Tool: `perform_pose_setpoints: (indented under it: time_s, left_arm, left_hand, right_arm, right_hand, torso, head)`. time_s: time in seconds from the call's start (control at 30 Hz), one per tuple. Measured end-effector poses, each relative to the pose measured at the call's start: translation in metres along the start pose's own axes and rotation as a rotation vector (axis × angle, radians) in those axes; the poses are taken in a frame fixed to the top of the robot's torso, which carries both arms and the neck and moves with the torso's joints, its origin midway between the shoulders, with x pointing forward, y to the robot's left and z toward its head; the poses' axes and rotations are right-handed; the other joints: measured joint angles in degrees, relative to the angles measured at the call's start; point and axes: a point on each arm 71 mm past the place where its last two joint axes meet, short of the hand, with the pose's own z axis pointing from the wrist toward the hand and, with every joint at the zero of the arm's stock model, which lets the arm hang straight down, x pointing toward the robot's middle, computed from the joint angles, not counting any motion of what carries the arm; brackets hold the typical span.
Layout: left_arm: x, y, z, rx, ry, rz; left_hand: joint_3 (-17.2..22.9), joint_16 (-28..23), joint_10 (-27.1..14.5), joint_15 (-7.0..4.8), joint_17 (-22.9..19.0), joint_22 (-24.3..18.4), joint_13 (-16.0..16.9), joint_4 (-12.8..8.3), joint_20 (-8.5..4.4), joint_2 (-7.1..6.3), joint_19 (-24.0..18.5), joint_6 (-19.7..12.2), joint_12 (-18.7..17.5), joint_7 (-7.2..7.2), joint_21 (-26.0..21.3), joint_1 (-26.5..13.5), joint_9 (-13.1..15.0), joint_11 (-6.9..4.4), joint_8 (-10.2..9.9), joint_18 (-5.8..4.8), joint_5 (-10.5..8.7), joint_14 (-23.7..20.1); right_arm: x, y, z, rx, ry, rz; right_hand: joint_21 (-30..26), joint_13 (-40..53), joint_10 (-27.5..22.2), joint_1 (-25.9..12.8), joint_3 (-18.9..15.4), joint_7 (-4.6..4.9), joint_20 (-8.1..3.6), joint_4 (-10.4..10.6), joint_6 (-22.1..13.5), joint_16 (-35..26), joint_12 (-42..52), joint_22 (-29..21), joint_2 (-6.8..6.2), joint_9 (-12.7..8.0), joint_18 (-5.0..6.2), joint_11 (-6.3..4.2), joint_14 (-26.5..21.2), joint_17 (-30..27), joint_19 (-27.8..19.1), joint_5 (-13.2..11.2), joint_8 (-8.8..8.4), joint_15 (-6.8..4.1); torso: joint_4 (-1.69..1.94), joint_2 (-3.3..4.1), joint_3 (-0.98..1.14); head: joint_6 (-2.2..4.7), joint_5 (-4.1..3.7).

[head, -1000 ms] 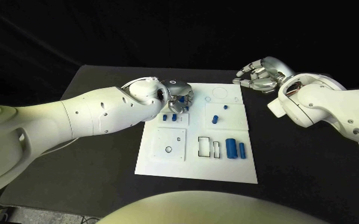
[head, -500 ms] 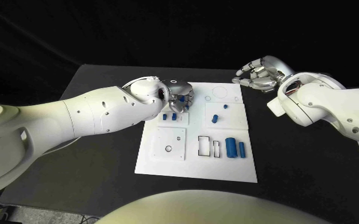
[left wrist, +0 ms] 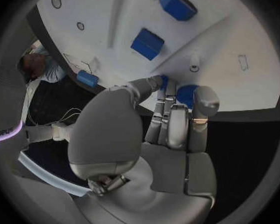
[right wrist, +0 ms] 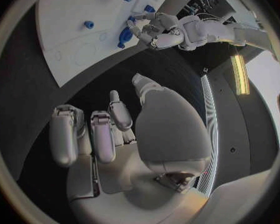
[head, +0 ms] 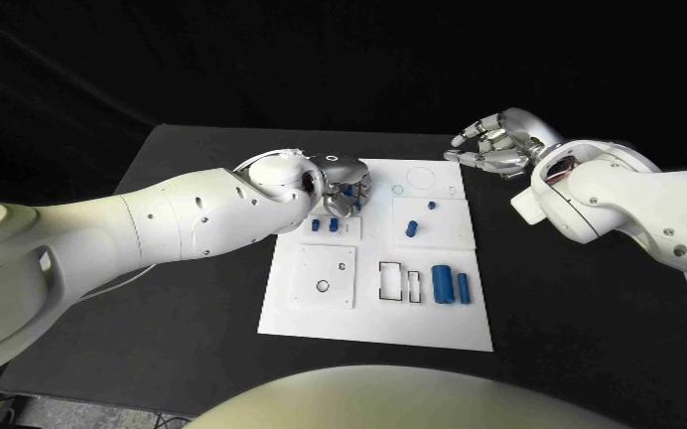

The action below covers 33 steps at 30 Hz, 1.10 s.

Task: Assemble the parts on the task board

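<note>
The white task board [head: 430,320] lies in the middle of the table. My left hand [head: 341,188] hovers over the board's far left part, just beyond two small blue parts [head: 325,223]. In the left wrist view its fingers [left wrist: 171,109] are drawn together with the thumb, and blue [left wrist: 185,93] shows between the fingertips; I cannot tell whether a part is held. Two more small blue parts [head: 412,227] stand mid-board. My right hand [head: 498,147] hangs beyond the board's far right corner, fingers curled in, with nothing in it.
Two larger blue cylinders [head: 453,286] lie side by side on the board's near right, beside black-framed slots [head: 389,282]. A square inset with a small hole [head: 324,277] sits at the near left. Black table [head: 187,290] surrounds the board.
My left hand has closed slightly without moving from its place. The right hand and the parts have stayed put.
</note>
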Motion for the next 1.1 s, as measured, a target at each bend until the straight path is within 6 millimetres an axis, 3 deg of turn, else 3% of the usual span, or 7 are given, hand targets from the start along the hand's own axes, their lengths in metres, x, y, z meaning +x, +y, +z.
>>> perform_pose_setpoints:
  time_s: [0.23, 0.4, 0.7, 1.1]
  left_arm:
    - [-0.002, 0.004, -0.008, -0.003, -0.032, -0.021]
    - [-0.009, 0.007, -0.015, -0.006, -0.059, -0.052]
    - [-0.020, 0.018, -0.033, -0.025, -0.088, -0.117]
    - [-0.020, 0.040, -0.053, -0.083, -0.072, -0.158]
  left_hand:
    - [0.0, 0.0, 0.4, 0.00, 0.1, 0.0, -0.1, -0.1, 0.00, 0.00, 0.0, 0.4, -0.4, -0.01, 0.9, 0.0, 0.0, 0.00, 0.0, 0.00, 0.01, 0.0]
    - [0.1, 0.0, 1.0, 0.00, -0.2, 0.0, -0.1, -0.6, 0.00, 0.00, 0.0, 0.4, -1.6, -0.01, 1.4, 0.0, 0.0, 0.01, -0.7, 0.00, 1.52, 0.0]
    - [0.1, 0.2, 1.4, 0.01, -0.2, 0.0, -0.1, -0.6, 0.00, -0.34, 0.0, 0.5, -1.8, 0.10, 1.9, -0.3, 0.0, 0.00, -0.8, 0.01, 1.55, 0.4]
    - [0.0, 0.2, 1.9, 0.00, -0.5, 0.0, -0.1, -0.7, 0.00, -0.72, 0.0, 0.6, -2.5, 0.19, 1.9, -0.7, 0.0, -0.01, -1.1, 0.01, 1.19, 0.4]
  right_arm:
    - [0.000, 0.000, 0.000, 0.000, -0.001, 0.000]
    - [0.000, 0.000, 0.000, 0.000, -0.001, 0.000]
    - [0.000, -0.001, 0.000, 0.001, -0.002, -0.001]
    - [-0.002, -0.002, -0.001, 0.004, -0.004, -0.001]
  right_hand:
    - [0.0, 0.0, 0.0, 0.0, 0.0, 0.00, 0.00, 0.0, 0.0, 0.0, 0.0, 0.0, 0.00, 0.0, 0.00, 0.00, 0.0, 0.0, 0.0, 0.0, 0.00, 0.00]
    - [0.0, 0.0, 0.0, 0.0, 0.0, 0.00, 0.00, 0.0, 0.0, 0.0, 0.0, 0.0, 0.00, 0.0, 0.00, 0.00, 0.0, 0.0, 0.0, 0.0, 0.00, 0.00]
    - [0.0, 0.0, 0.0, 0.0, 0.0, 0.00, 0.00, 0.0, 0.0, 0.0, 0.0, 0.0, 0.00, 0.0, 0.00, 0.00, 0.0, 0.0, 0.0, 0.0, 0.00, 0.00]
    - [0.0, 0.0, 0.0, 0.0, 0.0, 0.00, 0.00, 0.0, 0.0, 0.0, 0.0, 0.0, 0.00, 0.0, 0.00, 0.00, 0.0, 0.0, 0.0, 0.0, 0.00, 0.00]
  torso:
    - [-0.02, -0.02, 0.00]
    - [0.07, -0.10, 0.02]
    - [0.13, -0.16, 0.01]
    - [0.16, -0.07, -0.03]
  head:
    - [0.15, 0.03]
    - [0.29, 0.07]
    - [0.47, 0.20]
    - [0.66, 0.14]
